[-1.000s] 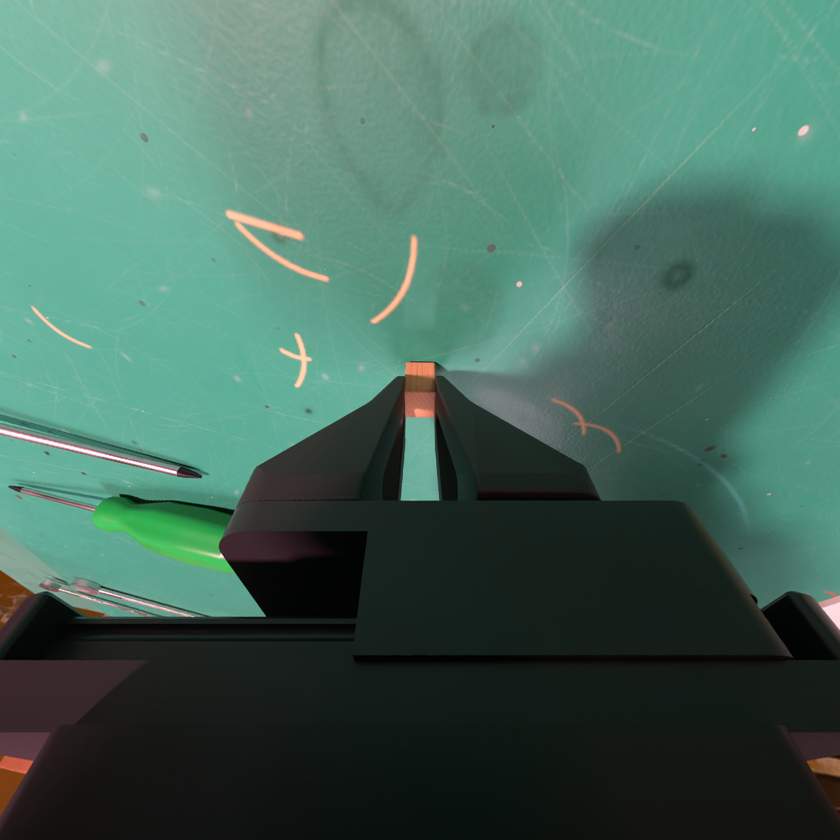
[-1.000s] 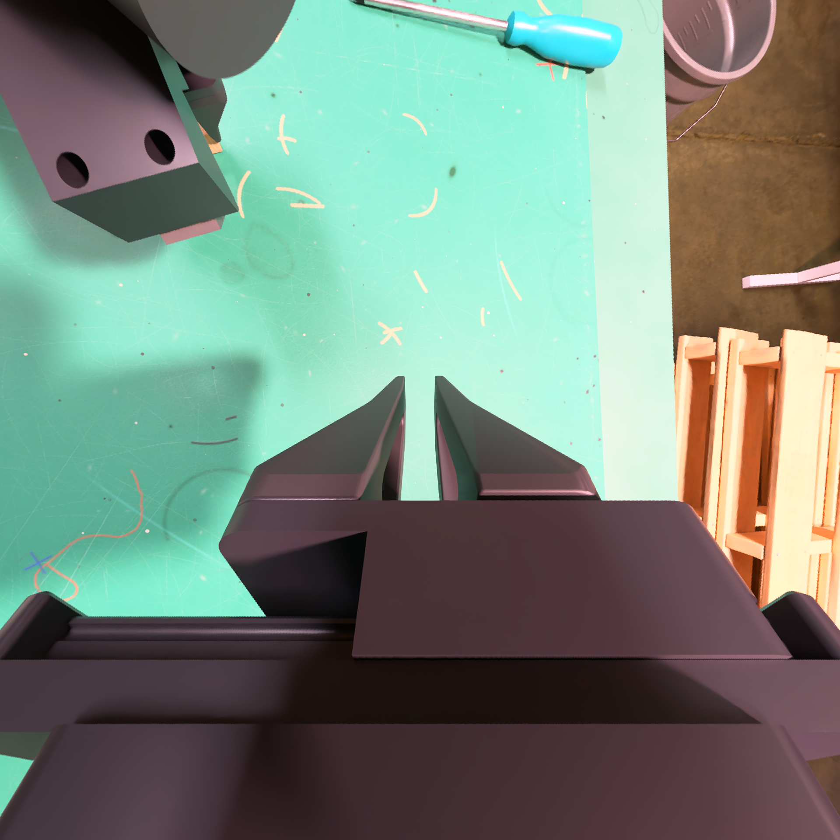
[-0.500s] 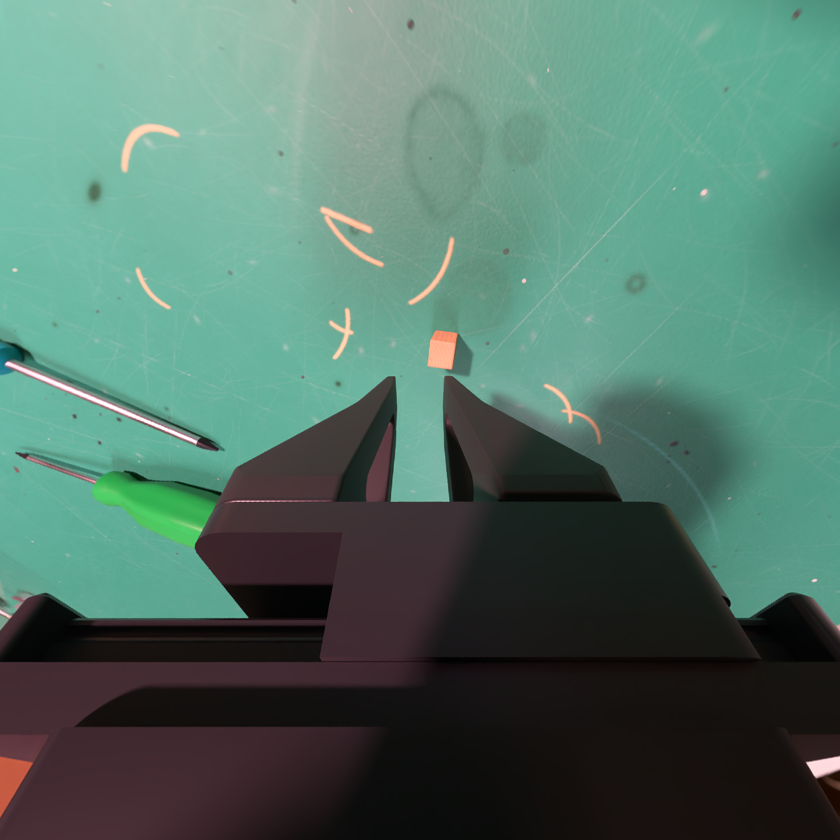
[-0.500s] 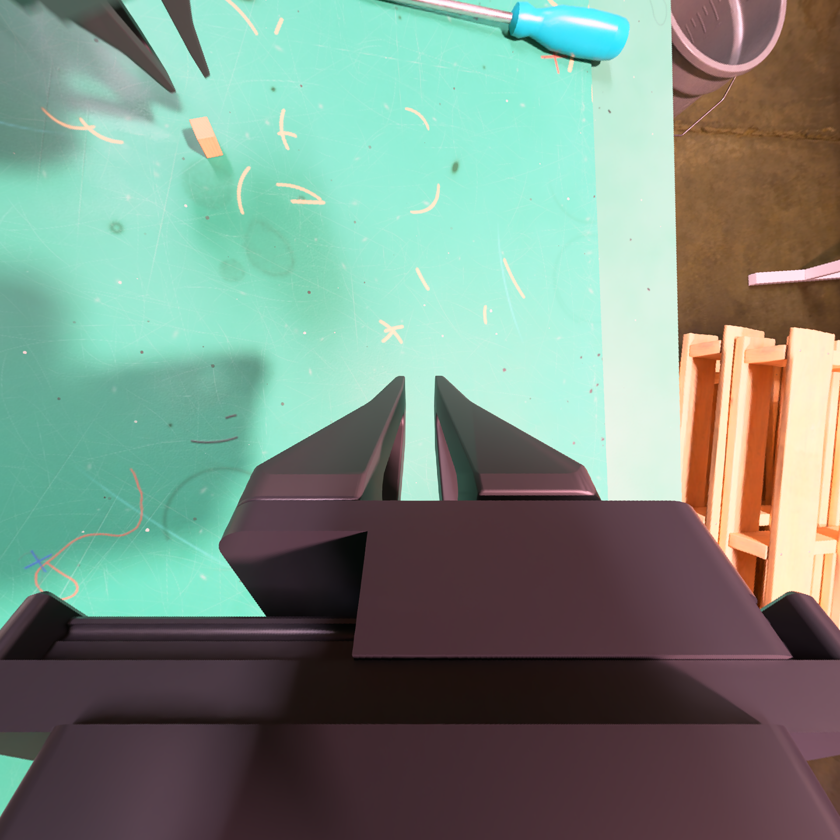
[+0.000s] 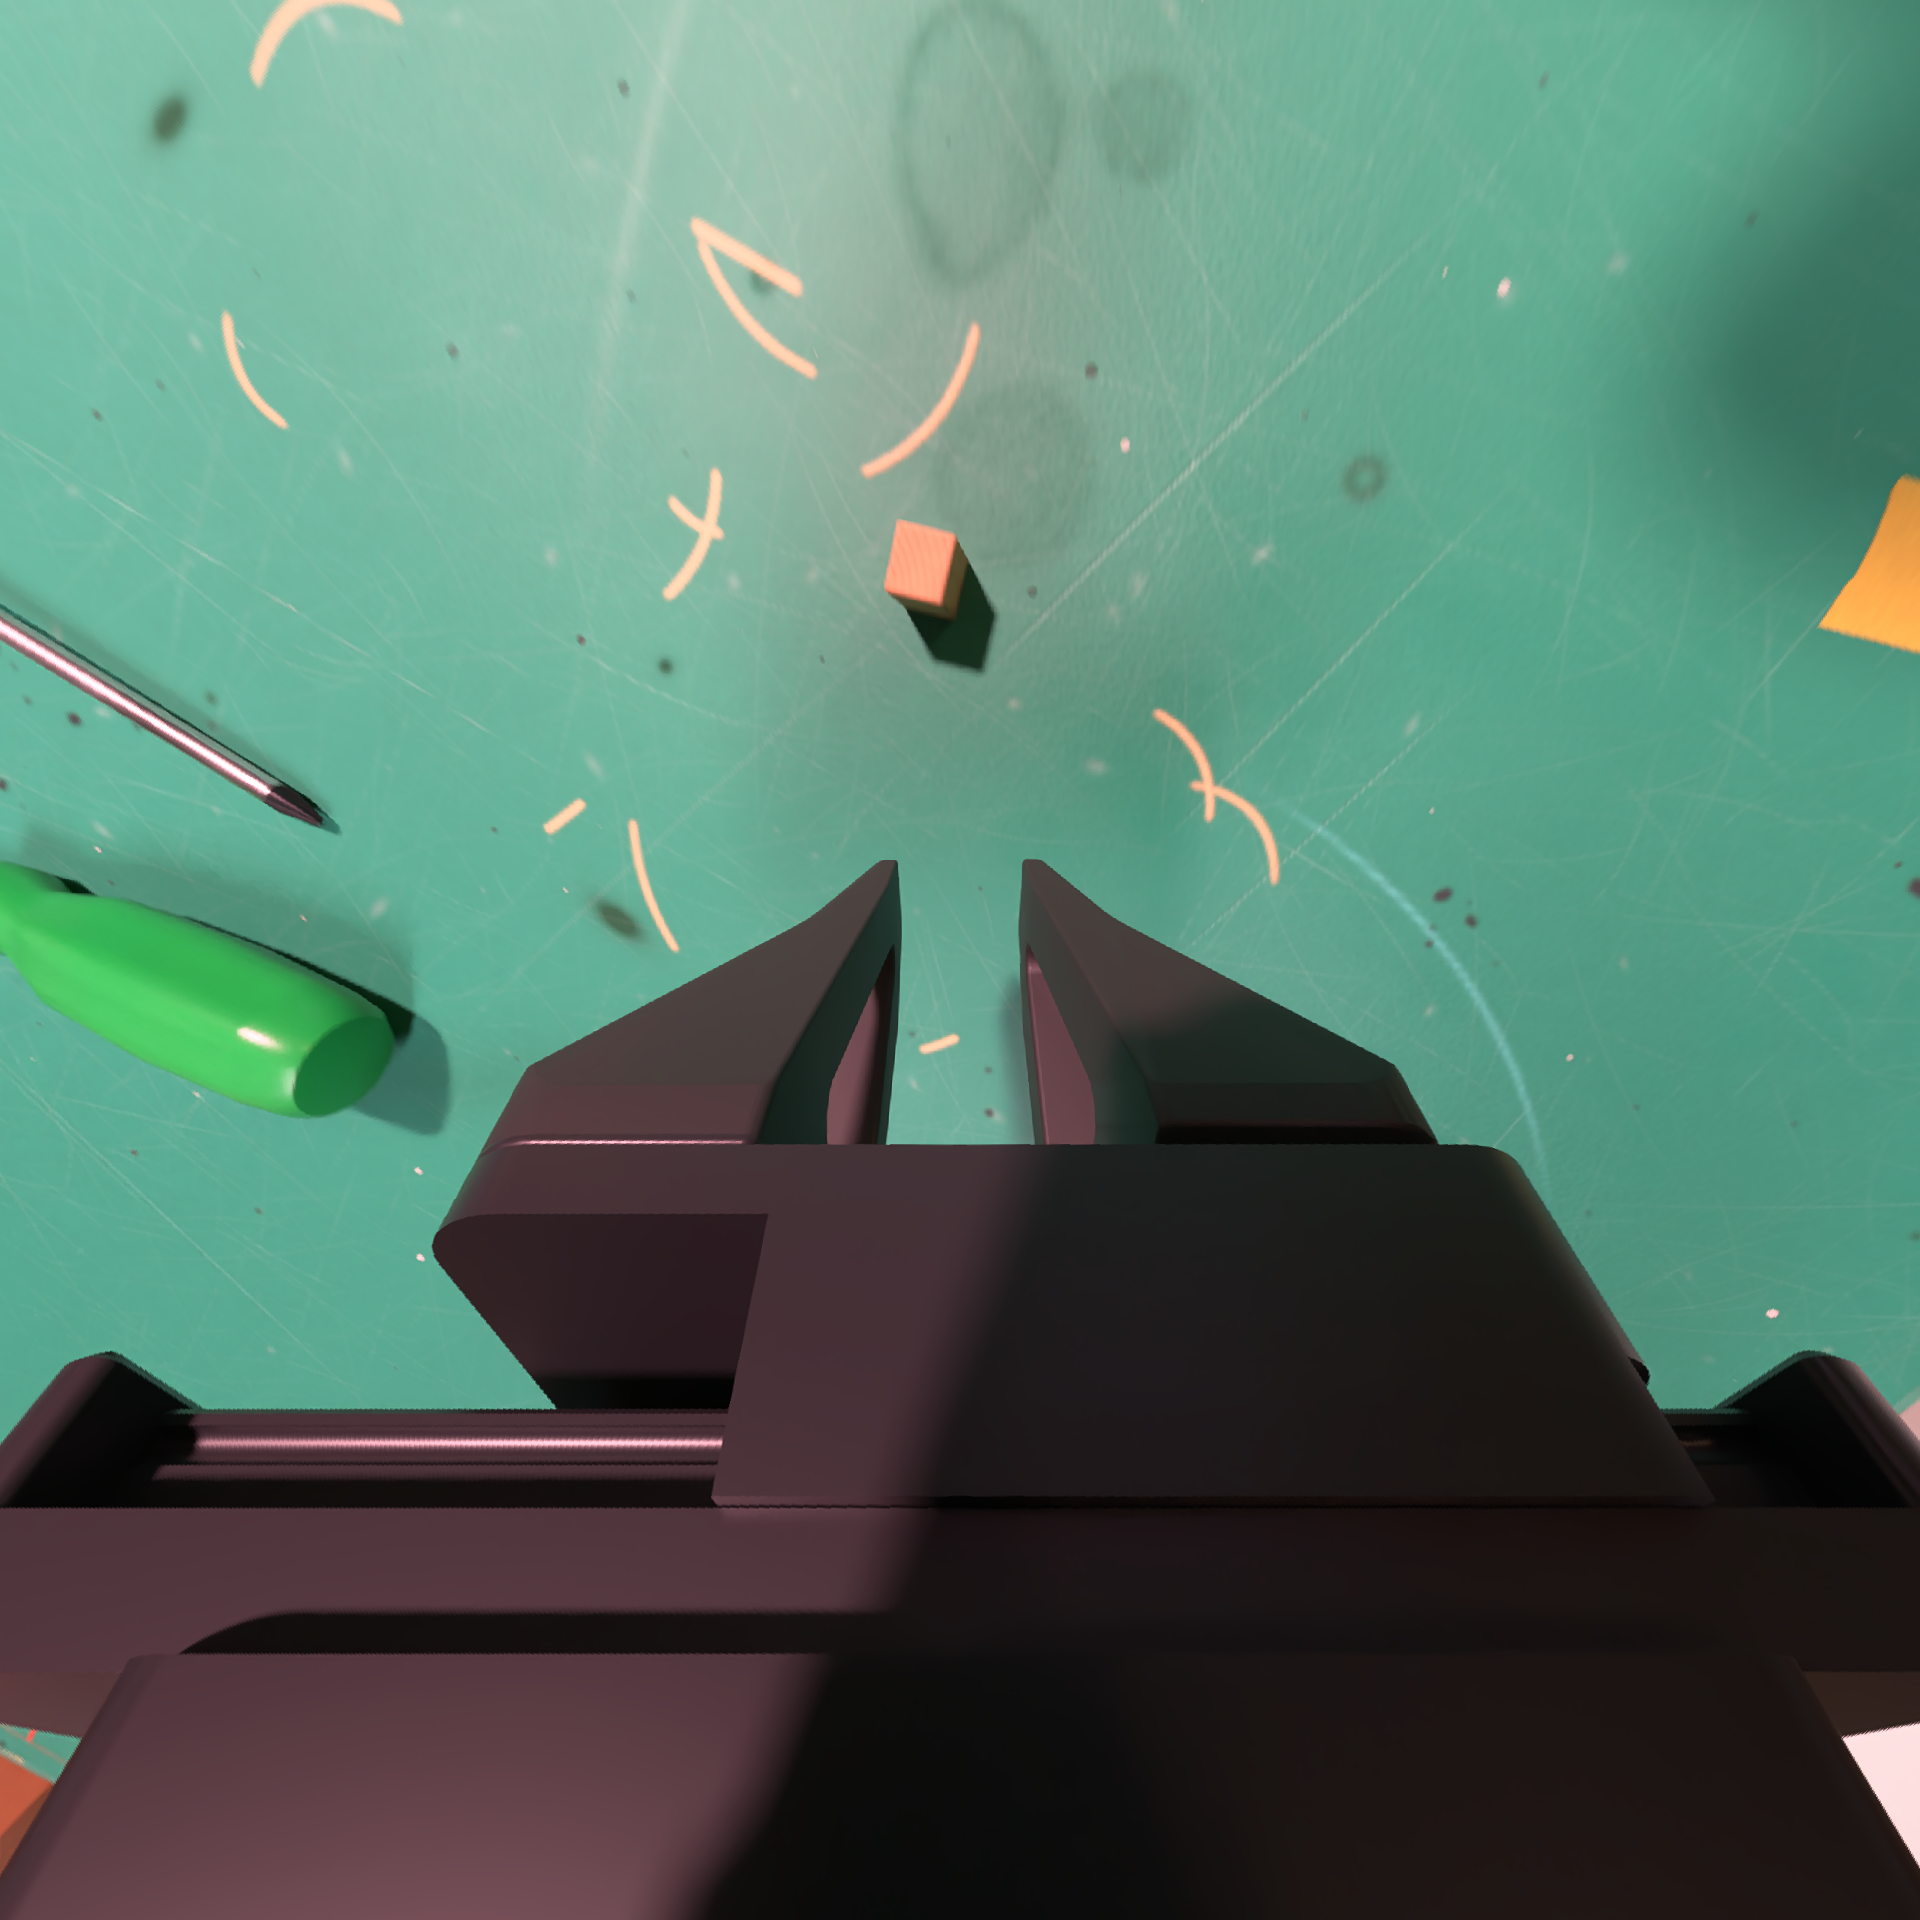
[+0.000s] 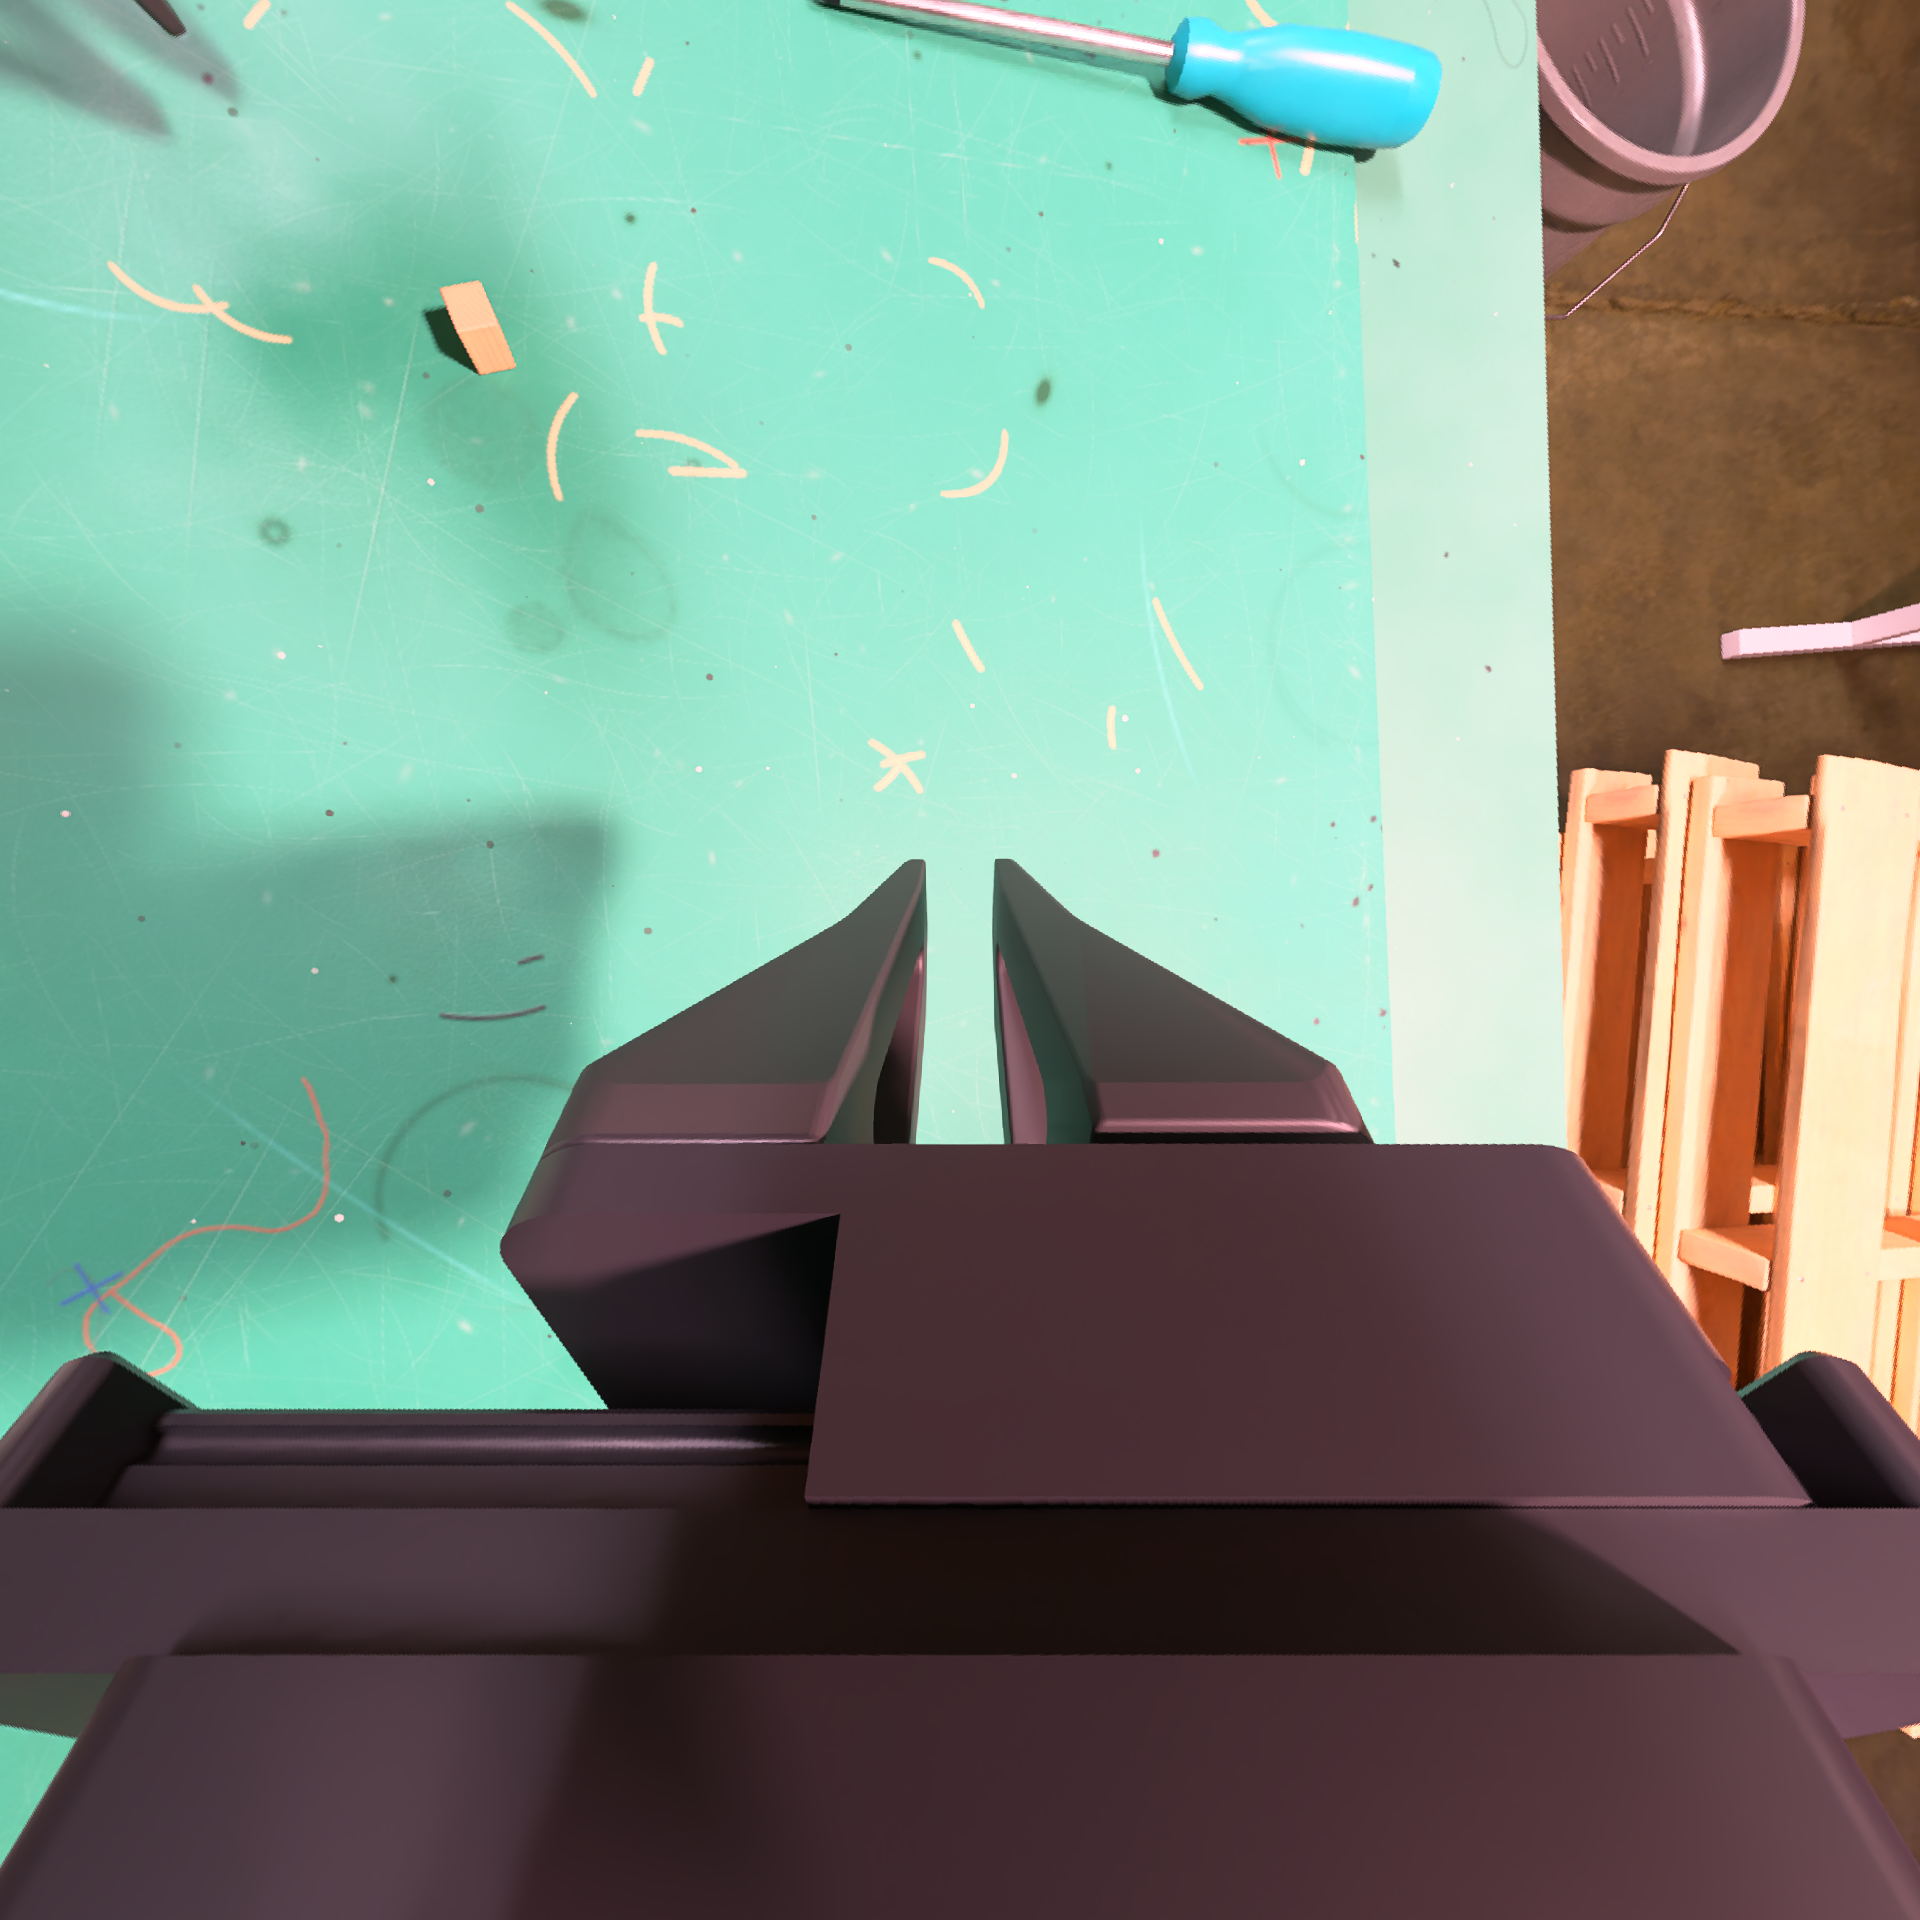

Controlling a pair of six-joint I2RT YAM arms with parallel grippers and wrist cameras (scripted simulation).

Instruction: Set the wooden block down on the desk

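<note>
The small wooden block (image 5: pixel 923 563) rests on the green desk (image 5: pixel 1351 935) by itself, casting a short shadow. My left gripper (image 5: pixel 961 868) is open and empty, raised above the desk, with the block ahead of its fingertips and well apart from them. The block also shows in the right wrist view (image 6: pixel 478 325), far up on the left. My right gripper (image 6: pixel 959 864) is empty, its jaws a narrow gap apart, hovering near the desk's right edge, far from the block.
A green-handled screwdriver (image 5: pixel 197 1008) and a bare screwdriver shaft (image 5: pixel 156 717) lie left of the block. A blue-handled screwdriver (image 6: pixel 1299 73) lies at the far edge. A grey bucket (image 6: pixel 1662 94) and wooden pallets (image 6: pixel 1745 1039) stand beyond the desk. An orange paper (image 5: pixel 1881 582) lies at the right.
My left gripper let go of the block, opened, and has drawn up and back from it. The block stays on the desk. My right gripper has not moved.
</note>
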